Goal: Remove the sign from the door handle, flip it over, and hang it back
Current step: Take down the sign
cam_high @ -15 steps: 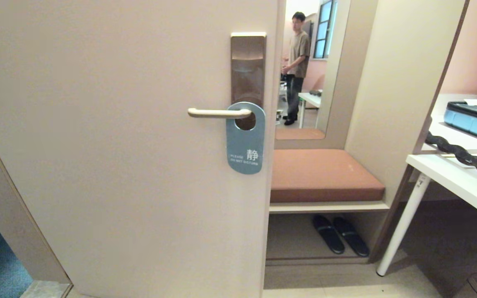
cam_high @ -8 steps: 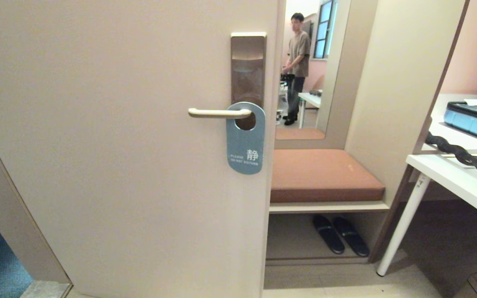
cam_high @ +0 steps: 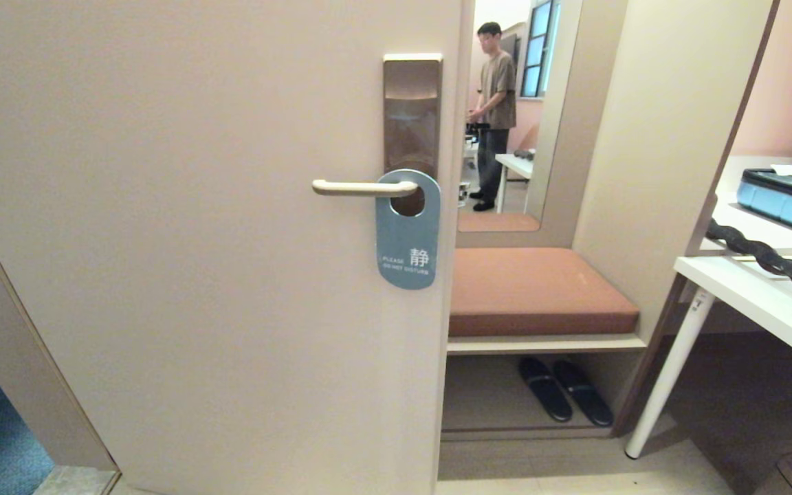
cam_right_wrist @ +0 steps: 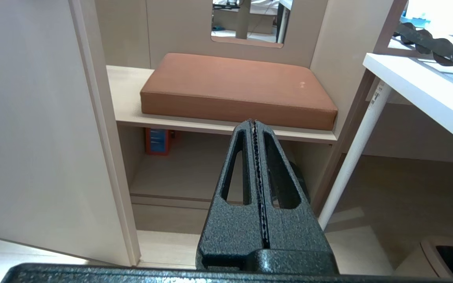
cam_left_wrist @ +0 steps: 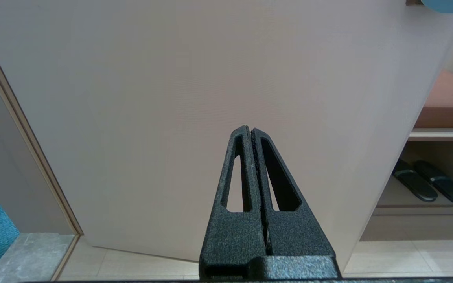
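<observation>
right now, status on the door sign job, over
Left gripper and right gripper shut, empty, low and parked. Sign hanging on door handle, grey-blue side out. Nothing blocking it.

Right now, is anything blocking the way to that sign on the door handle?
Nothing visible does. The grey-blue sign hangs free on the door handle, with bare door around it.
</observation>
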### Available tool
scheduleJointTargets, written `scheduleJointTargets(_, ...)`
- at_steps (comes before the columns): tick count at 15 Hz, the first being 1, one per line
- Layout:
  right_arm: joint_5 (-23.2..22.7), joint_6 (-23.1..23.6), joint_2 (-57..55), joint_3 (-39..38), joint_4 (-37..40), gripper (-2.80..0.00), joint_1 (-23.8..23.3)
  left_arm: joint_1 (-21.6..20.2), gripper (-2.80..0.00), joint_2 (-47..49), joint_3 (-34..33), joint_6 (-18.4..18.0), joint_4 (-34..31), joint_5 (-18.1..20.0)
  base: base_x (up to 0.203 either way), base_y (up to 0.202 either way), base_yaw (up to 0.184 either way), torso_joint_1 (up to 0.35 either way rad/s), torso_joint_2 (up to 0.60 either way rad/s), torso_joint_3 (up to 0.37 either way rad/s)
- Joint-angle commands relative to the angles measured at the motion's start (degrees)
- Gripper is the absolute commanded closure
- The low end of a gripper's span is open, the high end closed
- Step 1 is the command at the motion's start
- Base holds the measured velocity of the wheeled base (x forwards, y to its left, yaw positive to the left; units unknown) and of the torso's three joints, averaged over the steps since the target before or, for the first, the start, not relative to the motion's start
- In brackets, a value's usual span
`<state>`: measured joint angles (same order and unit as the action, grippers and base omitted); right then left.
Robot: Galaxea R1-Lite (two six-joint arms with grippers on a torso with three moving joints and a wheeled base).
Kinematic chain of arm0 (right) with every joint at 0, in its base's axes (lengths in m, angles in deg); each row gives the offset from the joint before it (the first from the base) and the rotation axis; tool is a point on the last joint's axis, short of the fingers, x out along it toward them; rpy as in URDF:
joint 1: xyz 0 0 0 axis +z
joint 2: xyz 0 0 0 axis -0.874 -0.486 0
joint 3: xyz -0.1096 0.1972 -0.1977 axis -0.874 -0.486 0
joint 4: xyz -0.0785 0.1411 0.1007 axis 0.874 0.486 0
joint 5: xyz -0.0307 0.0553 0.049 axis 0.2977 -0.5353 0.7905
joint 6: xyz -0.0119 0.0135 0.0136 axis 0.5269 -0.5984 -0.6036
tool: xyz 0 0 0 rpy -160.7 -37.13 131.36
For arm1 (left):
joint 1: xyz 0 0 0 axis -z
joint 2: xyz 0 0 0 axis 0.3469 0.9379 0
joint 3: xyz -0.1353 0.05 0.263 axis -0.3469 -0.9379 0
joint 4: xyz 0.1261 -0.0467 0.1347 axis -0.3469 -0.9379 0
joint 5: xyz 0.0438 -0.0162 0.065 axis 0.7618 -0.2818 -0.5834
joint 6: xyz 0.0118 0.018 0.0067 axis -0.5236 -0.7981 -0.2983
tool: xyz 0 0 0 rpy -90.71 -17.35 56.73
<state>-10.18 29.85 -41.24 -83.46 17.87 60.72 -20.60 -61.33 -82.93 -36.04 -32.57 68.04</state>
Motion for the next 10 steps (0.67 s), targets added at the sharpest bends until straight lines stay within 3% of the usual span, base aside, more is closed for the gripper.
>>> scheduleJointTargets(1,0.0,0.0,0.0,0.0,0.1,0.0,0.0,0.0,0.0,0.1,0.0,0.0,0.0,0.0,0.0,0.0,0.0,0.0,0.0,0.0)
scheduleJointTargets(10,-0.1,-0.2,0.0,0.1,-0.2,0.0,0.0,0.0,0.0,0.1,0.0,0.0,0.0,0.0,0.0,0.0,0.0,0.0,0.0,0.0)
